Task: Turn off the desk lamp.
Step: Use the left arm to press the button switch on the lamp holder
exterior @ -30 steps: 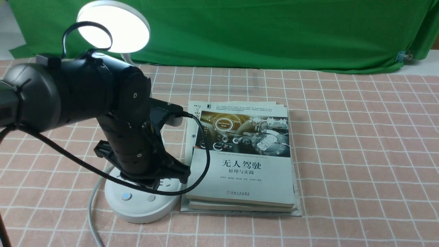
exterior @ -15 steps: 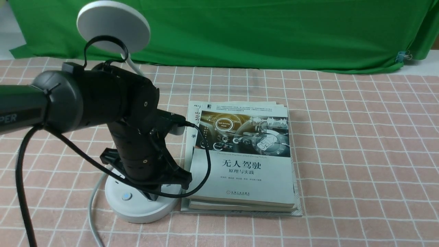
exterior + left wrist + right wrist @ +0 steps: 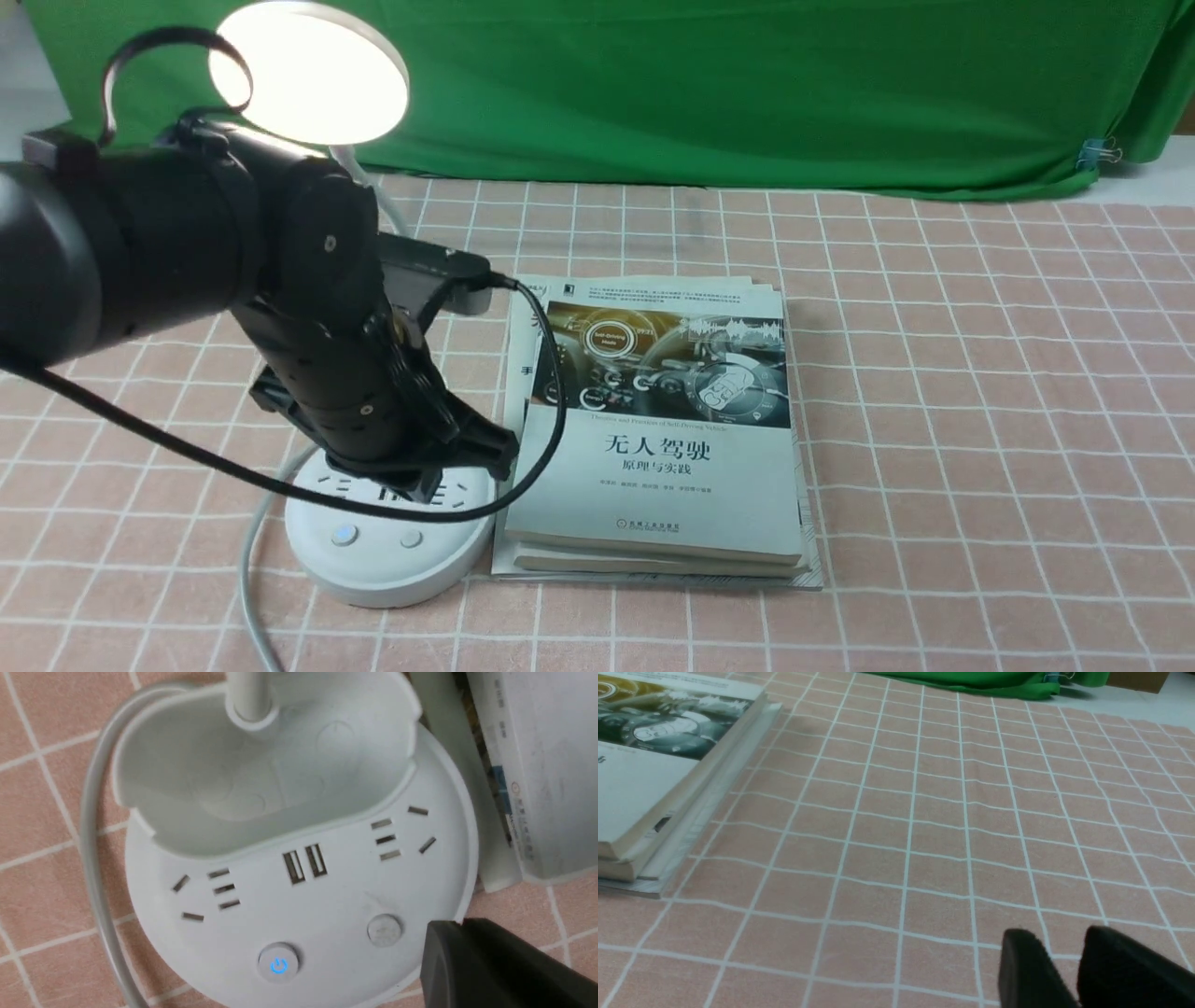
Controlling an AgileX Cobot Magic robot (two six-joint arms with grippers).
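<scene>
Pink cloth with a white grid covers the surface (image 3: 934, 373), and a green backdrop (image 3: 747, 84) hangs behind it.

The desk lamp (image 3: 387, 560) stands on the robot's left side of the surface, close to the near edge. Its flat round head (image 3: 317, 75) is lit and glows bright at the top of the front view. A thin white neck (image 3: 359, 173) curves down from the head behind the left arm. The round white base (image 3: 327, 905) carries a cup-shaped holder (image 3: 261, 779), two USB ports (image 3: 304, 863) and socket slots on either side of them. Two round buttons sit at the base's front edge: a power button (image 3: 279, 966) with a blue glowing symbol and, beside it, a plain white button (image 3: 384, 928). A grey cord (image 3: 247, 560) runs from the base toward the near edge.

A stack of books (image 3: 663, 485) lies just to the right of the base, touching or nearly touching it.

The left gripper (image 3: 411, 485) points downward over the back half of the base, with both buttons uncovered in front of it. In the left wrist view both dark fingers show, beside the plain button, pressed together.

The right gripper (image 3: 1066, 942) is low over bare cloth, well apart from the books. Its jaws stand slightly parted, with a narrow gap between them, and they hold nothing.
</scene>
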